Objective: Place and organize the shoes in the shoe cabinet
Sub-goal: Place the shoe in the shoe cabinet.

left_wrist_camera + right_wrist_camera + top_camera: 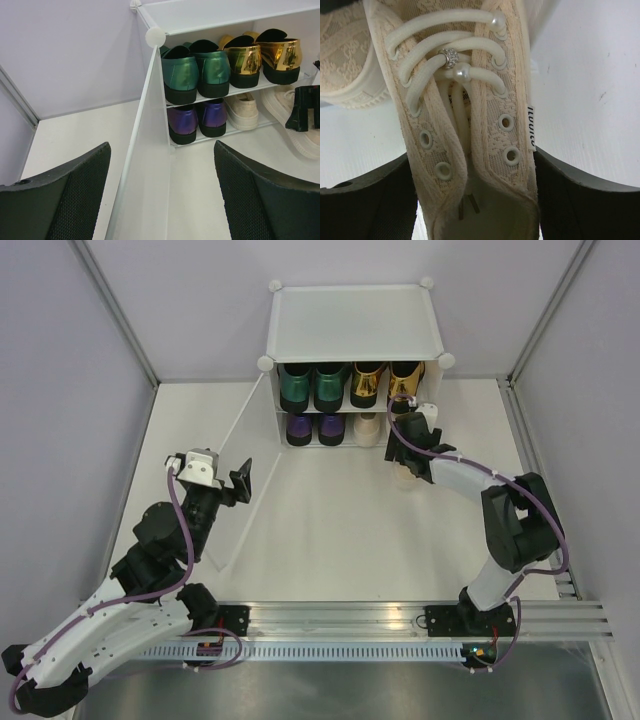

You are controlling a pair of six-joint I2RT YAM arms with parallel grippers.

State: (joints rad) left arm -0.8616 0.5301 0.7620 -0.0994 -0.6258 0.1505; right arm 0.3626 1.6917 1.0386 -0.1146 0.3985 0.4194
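The white shoe cabinet (355,315) stands at the back with its frosted door (225,530) swung open to the left. Green loafers (312,387) and gold loafers (385,383) fill the upper shelf. Purple shoes (315,428) and one beige sneaker (368,428) sit on the lower shelf. My right gripper (410,445) is shut on the second beige sneaker (465,115), toe toward the cabinet, just in front of the lower shelf. My left gripper (162,200) is open, its fingers on either side of the door's (150,150) free edge without touching it.
Grey walls close in the left, right and back of the white table (330,530). An aluminium rail (330,618) carrying both arm bases runs along the near edge. The open door splits the floor space in front of the left arm.
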